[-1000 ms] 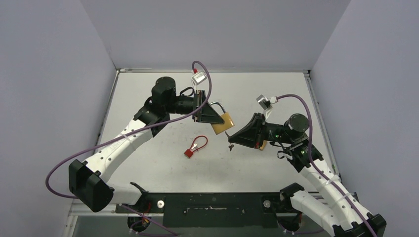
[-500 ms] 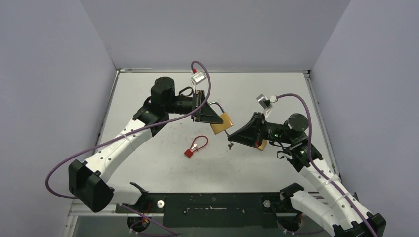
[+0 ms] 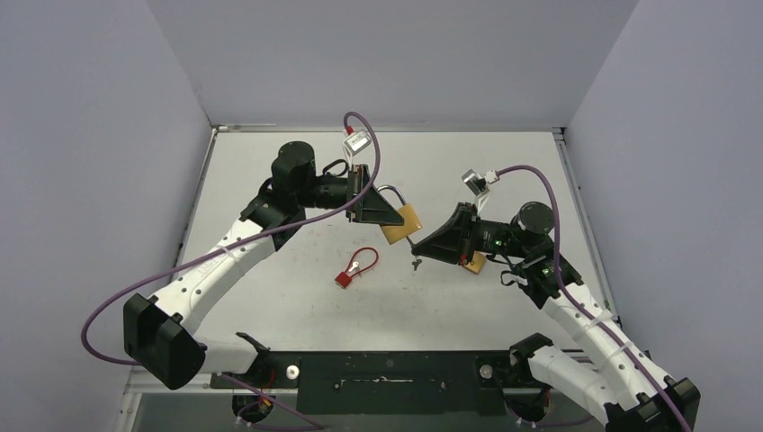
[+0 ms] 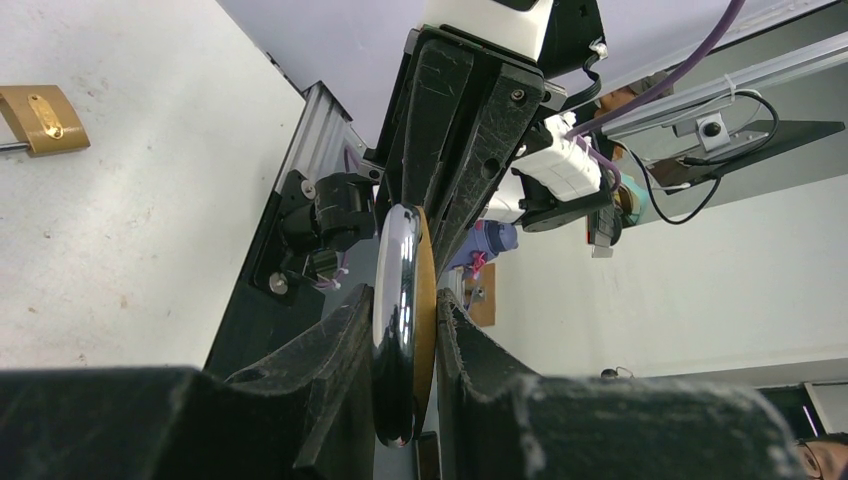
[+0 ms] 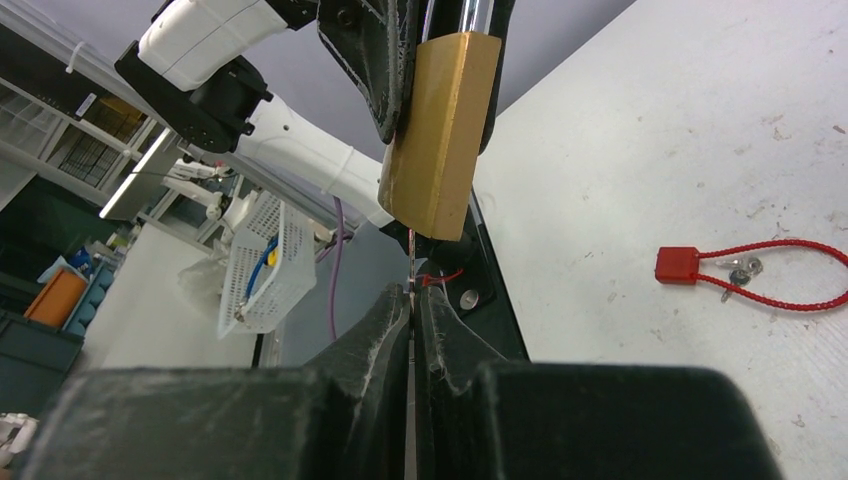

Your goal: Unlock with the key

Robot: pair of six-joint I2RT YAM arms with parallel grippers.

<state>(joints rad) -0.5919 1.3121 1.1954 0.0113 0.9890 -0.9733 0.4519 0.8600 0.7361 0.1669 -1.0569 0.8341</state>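
My left gripper (image 3: pixel 381 212) is shut on a brass padlock (image 3: pixel 400 223) and holds it above the table. In the left wrist view the padlock (image 4: pixel 404 310) shows edge-on between the fingers. My right gripper (image 3: pixel 425 247) is shut on a thin key; small spare keys (image 3: pixel 416 264) hang below it. In the right wrist view the key blade (image 5: pixel 411 262) runs up from my gripper (image 5: pixel 412 297) to the bottom face of the padlock (image 5: pixel 440 130). Whether the key tip is inside the keyhole is hidden.
A red cable lock (image 3: pixel 355 266) with small keys lies on the table below the padlock; it also shows in the right wrist view (image 5: pixel 745 268). A second brass padlock (image 3: pixel 474 263) lies on the table under my right arm, also in the left wrist view (image 4: pixel 42 118).
Both grippers have drifted slightly left together, the padlock and key staying joined. The red cable lock has not moved.
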